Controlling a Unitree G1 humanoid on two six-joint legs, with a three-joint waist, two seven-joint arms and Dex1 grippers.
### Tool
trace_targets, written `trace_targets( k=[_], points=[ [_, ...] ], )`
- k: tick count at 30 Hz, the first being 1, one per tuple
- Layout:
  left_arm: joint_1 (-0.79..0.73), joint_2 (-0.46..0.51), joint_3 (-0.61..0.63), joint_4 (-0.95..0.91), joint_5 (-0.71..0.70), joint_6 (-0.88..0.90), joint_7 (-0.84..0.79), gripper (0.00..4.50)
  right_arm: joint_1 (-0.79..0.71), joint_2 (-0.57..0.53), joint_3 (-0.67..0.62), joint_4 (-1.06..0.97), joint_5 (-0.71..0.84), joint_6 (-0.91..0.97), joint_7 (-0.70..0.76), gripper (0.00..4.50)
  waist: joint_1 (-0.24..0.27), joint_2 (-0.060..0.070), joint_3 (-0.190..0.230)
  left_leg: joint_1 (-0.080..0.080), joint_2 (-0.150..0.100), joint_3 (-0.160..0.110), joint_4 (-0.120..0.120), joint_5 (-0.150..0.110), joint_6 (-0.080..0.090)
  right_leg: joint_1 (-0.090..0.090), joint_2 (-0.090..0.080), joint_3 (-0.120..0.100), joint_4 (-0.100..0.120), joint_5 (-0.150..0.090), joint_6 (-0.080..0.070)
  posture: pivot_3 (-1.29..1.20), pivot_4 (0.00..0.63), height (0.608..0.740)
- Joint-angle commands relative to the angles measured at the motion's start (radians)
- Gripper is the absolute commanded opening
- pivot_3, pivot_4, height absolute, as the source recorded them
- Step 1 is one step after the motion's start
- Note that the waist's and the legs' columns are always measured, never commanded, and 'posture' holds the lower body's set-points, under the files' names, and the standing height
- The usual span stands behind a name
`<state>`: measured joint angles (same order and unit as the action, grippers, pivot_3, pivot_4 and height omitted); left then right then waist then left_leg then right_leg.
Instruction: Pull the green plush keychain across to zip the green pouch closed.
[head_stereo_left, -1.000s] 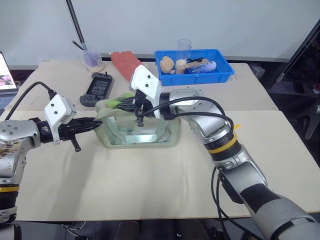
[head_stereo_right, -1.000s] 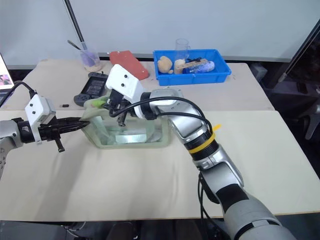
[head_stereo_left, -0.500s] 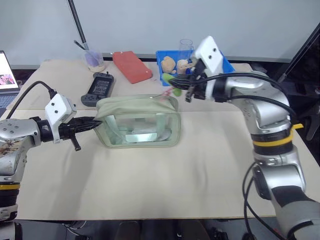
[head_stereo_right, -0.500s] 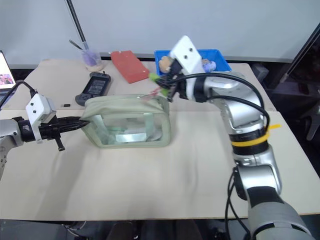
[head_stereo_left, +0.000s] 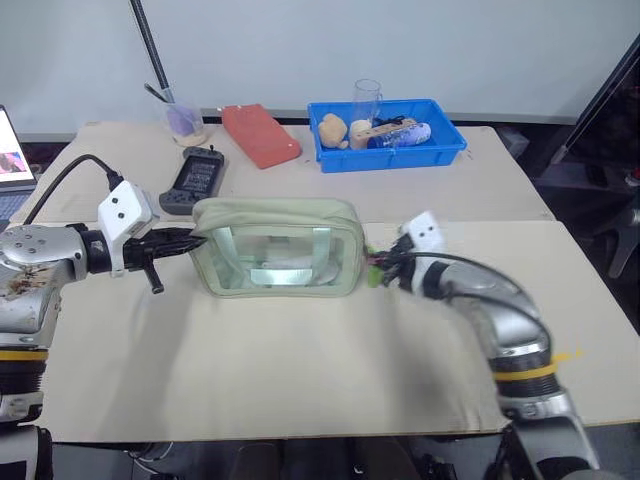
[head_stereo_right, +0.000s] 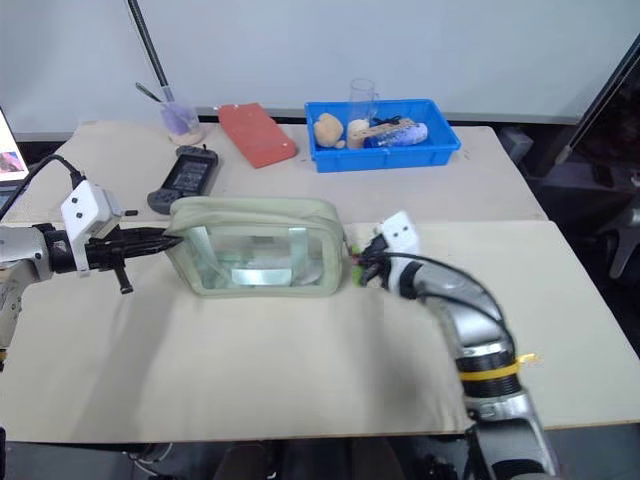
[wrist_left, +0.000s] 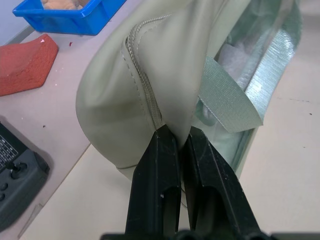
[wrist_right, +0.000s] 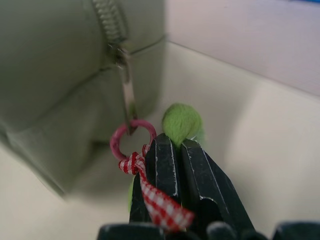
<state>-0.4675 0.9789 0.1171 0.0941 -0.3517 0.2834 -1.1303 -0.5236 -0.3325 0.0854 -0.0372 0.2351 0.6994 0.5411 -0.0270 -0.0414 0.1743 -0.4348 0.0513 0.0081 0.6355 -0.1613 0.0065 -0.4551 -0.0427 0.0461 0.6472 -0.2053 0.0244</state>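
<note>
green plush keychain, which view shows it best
The right wrist view: the green plush keychain sits close up, clamped in the right gripper. Both eye views show a small green speck beside the green pouch.

I read the green pouch (head_stereo_left: 276, 247) as matt sage fabric over the top and ends, with stitched seams, a woven webbing strap and clear, glossy plastic windows on its side, while its zipper pull (wrist_right: 127, 84) looks like dull metal hung on a pink ring (wrist_right: 133, 139) tied with red-and-white checked cloth ribbon. The green plush keychain (wrist_right: 181, 121) is fuzzy and soft-looking, and my gripper fingers (wrist_left: 157, 190) are smooth black plastic with a slight sheen. The table (head_stereo_left: 300, 360) is a matt beige surface, the blue bin (head_stereo_left: 388, 146) shiny moulded plastic, the cup (head_stereo_left: 368, 98) clear.
</note>
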Motion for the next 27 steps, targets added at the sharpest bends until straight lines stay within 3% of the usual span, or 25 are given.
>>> trace_targets(
  k=[1, 3, 4, 7, 13, 16, 22, 27],
  points=[
    [-0.005, -0.004, -0.009, 0.019, 0.025, -0.011, -0.003, 0.00, 0.002, 0.019, 0.022, 0.014, -0.024, -0.055, -0.014, 0.04, 0.000, 0.000, 0.000, 0.001, 0.000, 0.000, 0.000, 0.000, 0.000, 0.001, 0.000, 0.000, 0.000, 0.000, 0.000, 0.00, 0.150, 0.740],
    [-0.006, -0.006, -0.006, 0.022, 0.026, -0.019, -0.002, 0.00, -0.005, 0.007, 0.018, 0.022, -0.026, -0.073, 0.002, 0.04, 0.002, 0.000, 0.000, 0.001, 0.000, 0.000, 0.000, 0.000, 0.000, 0.001, 0.000, 0.000, 0.000, 0.000, 0.000, 0.00, 0.150, 0.740],
    [-0.005, -0.001, 0.008, 0.019, 0.008, -0.004, -0.008, 0.61, -0.025, -0.023, -0.010, 0.009, 0.004, -0.069, 0.043, 0.60, 0.002, 0.000, 0.000, 0.001, 0.000, 0.000, 0.000, 0.000, 0.000, 0.001, 0.000, 0.000, 0.000, 0.000, 0.000, 0.00, 0.150, 0.740],
    [-0.003, 0.012, 0.038, 0.013, -0.032, 0.035, -0.025, 1.58, -0.071, -0.111, -0.062, -0.017, 0.063, -0.060, 0.149, 1.44, 0.005, 0.000, 0.001, 0.001, 0.000, 0.000, 0.001, 0.000, 0.000, 0.001, 0.000, 0.000, 0.000, 0.000, 0.000, 0.00, 0.150, 0.740],
    [0.032, 0.042, 0.138, 0.029, -0.084, 0.109, -0.034, 4.34, -0.127, -0.446, -0.088, -0.019, 0.140, -0.064, 0.504, 3.50, 0.010, 0.001, 0.001, 0.000, 0.000, 0.000, 0.000, 0.000, 0.000, 0.001, 0.000, -0.001, -0.001, -0.001, 0.000, 0.00, 0.150, 0.740],
    [0.101, 0.069, 0.208, 0.026, -0.108, 0.148, -0.042, 4.50, -0.152, -0.584, -0.097, -0.017, 0.170, -0.062, 0.641, 4.47, 0.007, 0.002, 0.002, 0.000, 0.000, 0.000, -0.001, 0.000, 0.000, 0.000, -0.001, 0.000, -0.002, -0.002, 0.000, 0.00, 0.150, 0.740],
    [0.178, 0.125, 0.313, 0.049, -0.085, 0.159, -0.009, 4.50, -0.168, -0.719, -0.148, -0.032, 0.220, -0.029, 0.731, 4.47, 0.005, 0.002, 0.002, 0.001, 0.001, 0.001, -0.002, 0.000, 0.000, -0.001, -0.001, -0.001, -0.002, -0.004, -0.003, 0.00, 0.150, 0.740],
    [0.178, 0.150, 0.321, 0.079, -0.089, 0.148, -0.033, 4.50, -0.172, -0.732, -0.156, -0.054, 0.237, -0.002, 0.712, 4.47, 0.010, 0.002, 0.002, 0.001, 0.001, 0.003, -0.002, 0.000, 0.000, -0.001, -0.002, -0.001, -0.003, -0.005, -0.007, 0.00, 0.150, 0.740]
  ],
)
